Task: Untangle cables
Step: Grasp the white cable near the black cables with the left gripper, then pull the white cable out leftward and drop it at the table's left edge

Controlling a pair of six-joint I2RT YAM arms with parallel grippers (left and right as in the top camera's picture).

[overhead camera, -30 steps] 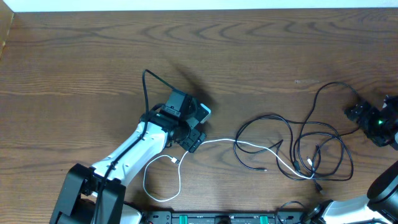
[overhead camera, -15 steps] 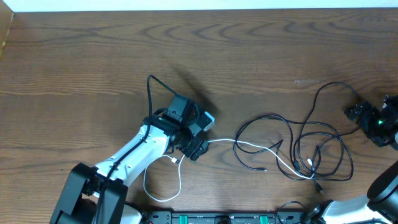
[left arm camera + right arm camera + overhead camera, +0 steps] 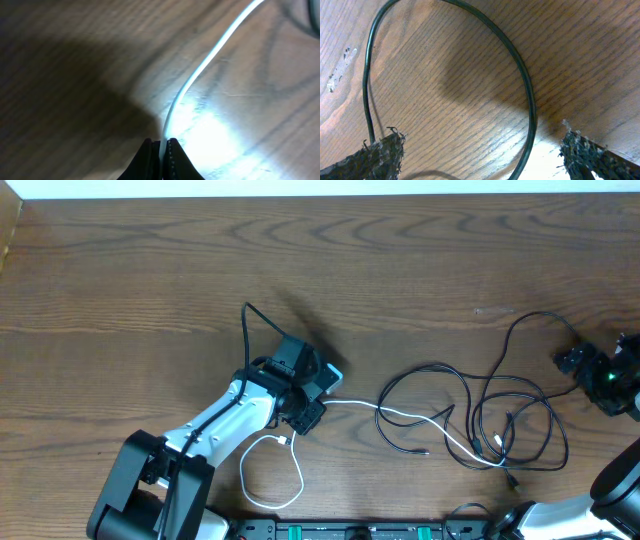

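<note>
In the middle of the table, a little toward 6 o'clock, the left gripper is closed on the white cable. In the left wrist view its fingertips are pressed together with the thin white line between them. From this grip the white cable goes toward 3 o'clock, flat on the wood, and enters the tangle of black cables on the right half of the table, where it crosses under and over several black loops. The other part of the white cable makes a loose loop at 6 o'clock from the gripper, near the front edge, with a small plug end lying just beside the arm. At 3 o'clock, near the table edge, the right gripper has its jaws wide apart and holds nothing. In the right wrist view one of the black cables curves on the wood between the two fingers.
</note>
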